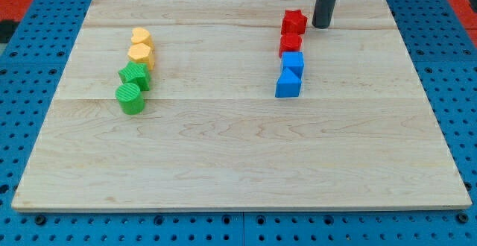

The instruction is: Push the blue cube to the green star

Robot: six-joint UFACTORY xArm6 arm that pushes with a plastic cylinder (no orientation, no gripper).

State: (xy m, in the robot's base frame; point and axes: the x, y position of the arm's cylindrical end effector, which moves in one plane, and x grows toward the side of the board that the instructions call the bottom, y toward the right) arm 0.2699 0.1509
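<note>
A blue cube (293, 62) sits at the board's upper right, in a column of blocks. A second blue block (288, 84), wedge-like, touches it from below. The green star (135, 74) is on the left side of the board, far from the blue cube. My tip (321, 26) stands near the view's top right, just right of the red star (294, 22) and above and right of the blue cube, apart from it.
A red block (290, 43) lies between the red star and the blue cube. A green cylinder (130, 98) sits just below the green star. A yellow heart (141, 36) and a yellow block (140, 54) sit above it. The wooden board (238, 156) lies on a blue pegboard.
</note>
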